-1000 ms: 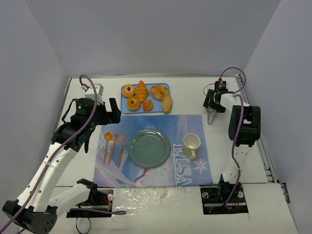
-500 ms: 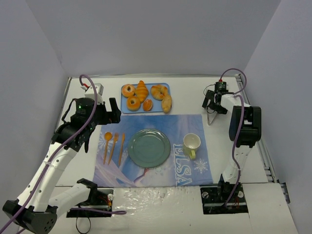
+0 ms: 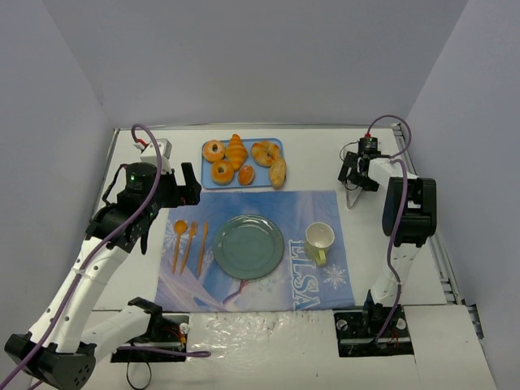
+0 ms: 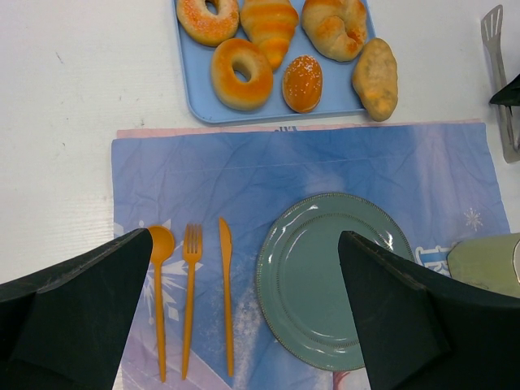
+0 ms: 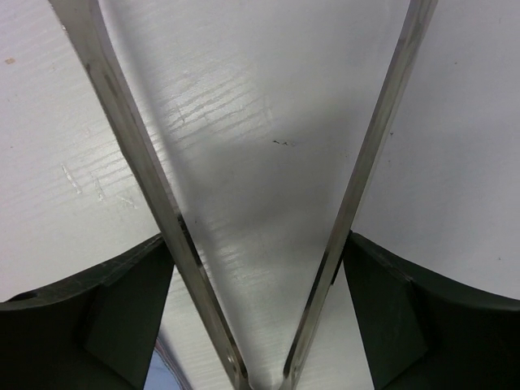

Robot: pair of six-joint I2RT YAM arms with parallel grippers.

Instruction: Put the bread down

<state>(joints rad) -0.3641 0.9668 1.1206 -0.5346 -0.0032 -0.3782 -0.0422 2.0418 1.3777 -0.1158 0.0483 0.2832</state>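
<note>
The bread [image 3: 278, 172], a smooth golden-brown oval roll [image 4: 375, 77], lies at the right edge of the blue tray [image 3: 208, 182] at the back of the table. A green plate [image 3: 249, 246] sits bare on the blue placemat [image 4: 244, 179]. My left gripper [image 4: 244, 317] hovers open over the cutlery and the plate [image 4: 333, 276], holding nothing. Far to the right, my right gripper [image 3: 353, 173] is low over the white table. Its fingers [image 5: 122, 301] press against both outer arms of a pair of metal tongs [image 5: 130, 146], which are still spread in a V.
The tray also holds two ring pastries [image 4: 241, 73], a ridged croissant [image 4: 270, 24], a twisted roll [image 4: 335, 26] and a small round bun [image 4: 302, 82]. An orange spoon, fork and knife [image 3: 189, 242] lie left of the plate. A yellow-green mug [image 3: 320, 240] stands to its right.
The right gripper and the tongs have shifted very slightly to the right. The left arm, bread and plate have not moved.
</note>
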